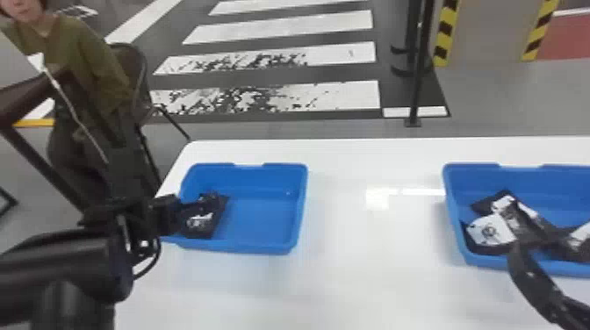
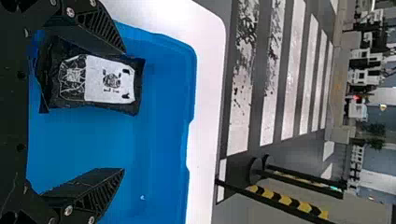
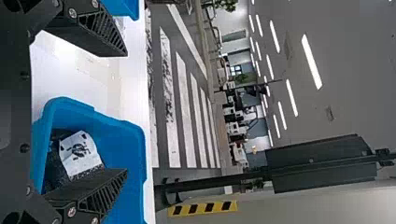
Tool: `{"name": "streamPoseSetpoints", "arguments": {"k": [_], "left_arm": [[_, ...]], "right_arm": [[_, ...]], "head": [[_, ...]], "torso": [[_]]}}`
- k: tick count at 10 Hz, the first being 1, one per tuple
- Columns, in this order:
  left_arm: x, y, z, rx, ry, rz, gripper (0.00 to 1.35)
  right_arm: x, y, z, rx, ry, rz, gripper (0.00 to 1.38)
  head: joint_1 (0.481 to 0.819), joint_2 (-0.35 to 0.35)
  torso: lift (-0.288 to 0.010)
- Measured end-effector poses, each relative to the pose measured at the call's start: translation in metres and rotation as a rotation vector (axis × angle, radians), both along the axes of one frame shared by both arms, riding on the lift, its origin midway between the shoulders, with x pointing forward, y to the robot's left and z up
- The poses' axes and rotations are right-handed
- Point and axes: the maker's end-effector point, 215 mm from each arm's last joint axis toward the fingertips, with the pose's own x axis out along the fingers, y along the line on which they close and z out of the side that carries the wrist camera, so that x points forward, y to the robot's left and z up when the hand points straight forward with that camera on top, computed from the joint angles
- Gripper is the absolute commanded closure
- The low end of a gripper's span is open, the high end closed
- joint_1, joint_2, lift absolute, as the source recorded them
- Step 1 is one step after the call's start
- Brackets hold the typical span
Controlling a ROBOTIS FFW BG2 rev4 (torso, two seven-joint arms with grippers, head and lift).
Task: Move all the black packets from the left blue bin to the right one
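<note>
Right up close at the bottom left comes the left arm (image 1: pixel 57 263), reaching out over the broad white table (image 1: pixel 373 285). Two blue bins on it, well apart: the left bin (image 1: pixel 263 219) and the right bin (image 1: pixel 564 210). Over the right one, the right gripper (image 3: pixel 126 112), fingers spread, nothing between them, several packets (image 1: pixel 489 230) lying below. And the left gripper (image 2: pixel 124 111), wide open and empty too, over the left bin! There's its target, a black packet (image 2: pixel 100 86) lying at the bin's left end, nearer the outer finger than the inner. Looks light and soft, a pouch that should crumple and slump under a squeeze; slick film, I'd guess, hardly fragile. So centre over it, go low, and pinch across the narrow width, around the white label (image 2: pixel 109 79), well in from the edges. A corner grab could slide free or leave it dangling.
</note>
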Motion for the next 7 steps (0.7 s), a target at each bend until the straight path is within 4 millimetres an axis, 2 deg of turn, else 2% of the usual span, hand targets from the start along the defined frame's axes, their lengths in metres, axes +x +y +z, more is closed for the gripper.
{"name": "streamPoseSetpoints", "arguments": {"k": [4,6,7], "left_arm": [[0.017,0.005,-0.051,-0.03,0.131,0.033,0.15],[0.02,0.008,-0.07,-0.021,0.185,0.047,0.15],[0.023,0.009,-0.077,-0.022,0.208,0.052,0.2]], "right_arm": [[0.002,0.008,-0.01,0.019,0.026,0.024,0.14],[0.003,0.011,-0.013,0.027,0.033,0.035,0.14],[0.004,0.013,-0.015,0.032,0.038,0.04,0.14]], "head": [[0.695,0.234],[0.695,0.237],[0.695,0.242]], "torso": [[-0.14],[-0.14],[-0.14]]}}
